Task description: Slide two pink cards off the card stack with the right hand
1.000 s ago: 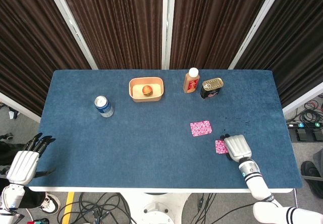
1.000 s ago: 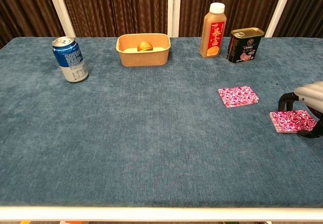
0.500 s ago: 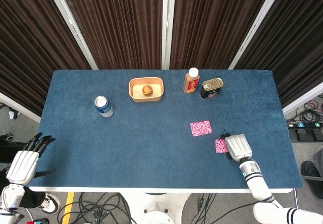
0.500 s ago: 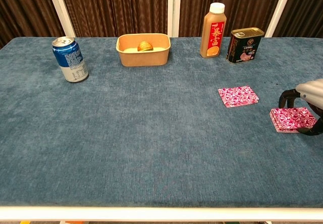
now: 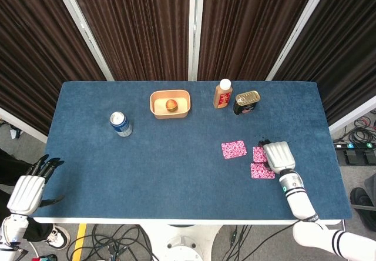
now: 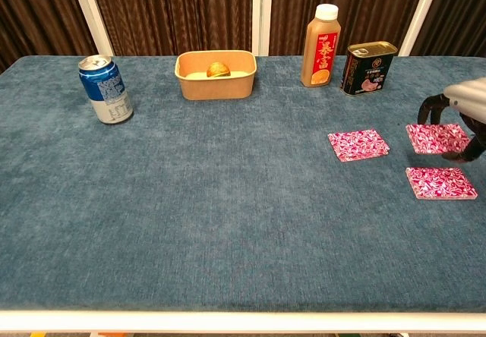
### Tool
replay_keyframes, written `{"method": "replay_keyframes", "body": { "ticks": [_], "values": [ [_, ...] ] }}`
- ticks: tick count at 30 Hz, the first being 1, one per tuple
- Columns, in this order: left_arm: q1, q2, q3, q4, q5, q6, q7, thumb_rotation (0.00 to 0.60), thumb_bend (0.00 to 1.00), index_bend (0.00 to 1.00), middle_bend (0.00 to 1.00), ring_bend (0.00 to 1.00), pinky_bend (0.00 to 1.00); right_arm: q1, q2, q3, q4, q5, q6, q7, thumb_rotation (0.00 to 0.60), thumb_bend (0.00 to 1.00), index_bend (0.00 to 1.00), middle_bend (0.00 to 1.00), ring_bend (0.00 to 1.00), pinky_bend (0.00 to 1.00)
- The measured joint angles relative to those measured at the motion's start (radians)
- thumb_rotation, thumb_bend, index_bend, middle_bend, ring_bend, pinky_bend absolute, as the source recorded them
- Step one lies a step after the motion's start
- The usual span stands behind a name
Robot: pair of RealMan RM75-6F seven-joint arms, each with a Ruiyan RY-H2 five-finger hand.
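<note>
The pink card stack lies near the right front of the blue table. One pink card lies alone to its far left. A second pink card is in the air just beyond the stack, apart from it. My right hand holds this second card with its fingertips at the card's edges, covering the card's right part. My left hand hangs off the table's left front corner, fingers apart, holding nothing.
Along the far side stand a blue can, a tan bowl with a small round food item in it, an orange bottle and a dark tin.
My right hand has moved away from the front edge, lifting one pink card off the stack. The stack now lies uncovered nearer the front edge. The left hand has stayed put.
</note>
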Motion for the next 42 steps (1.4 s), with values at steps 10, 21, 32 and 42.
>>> {"method": "replay_keyframes", "body": {
  "ticks": [10,21,32,42],
  "values": [
    [-0.001,0.005,-0.001,-0.005,-0.002,-0.002,0.003,0.600,0.01,0.18,0.15,0.02,0.18,0.071,-0.101,0.036,0.181,0.090,-0.080,-0.034,0.600,0.24,0.44,0.41,0.74,0.77],
    [-0.001,0.005,-0.002,-0.003,-0.003,-0.003,-0.001,0.600,0.01,0.18,0.15,0.02,0.19,0.099,-0.170,0.038,0.299,0.120,-0.122,-0.024,0.600,0.24,0.41,0.35,0.74,0.77],
    [0.000,0.001,-0.001,0.007,-0.004,-0.004,-0.009,0.600,0.01,0.18,0.15,0.02,0.18,0.101,-0.139,0.030,0.270,0.155,-0.144,-0.040,0.600,0.18,0.13,0.16,0.74,0.77],
    [0.000,0.001,-0.003,0.004,-0.003,0.001,-0.007,0.600,0.01,0.18,0.15,0.02,0.18,0.071,-0.064,0.030,0.146,0.102,-0.078,0.011,0.600,0.14,0.12,0.17,0.71,0.77]
  ]
}}
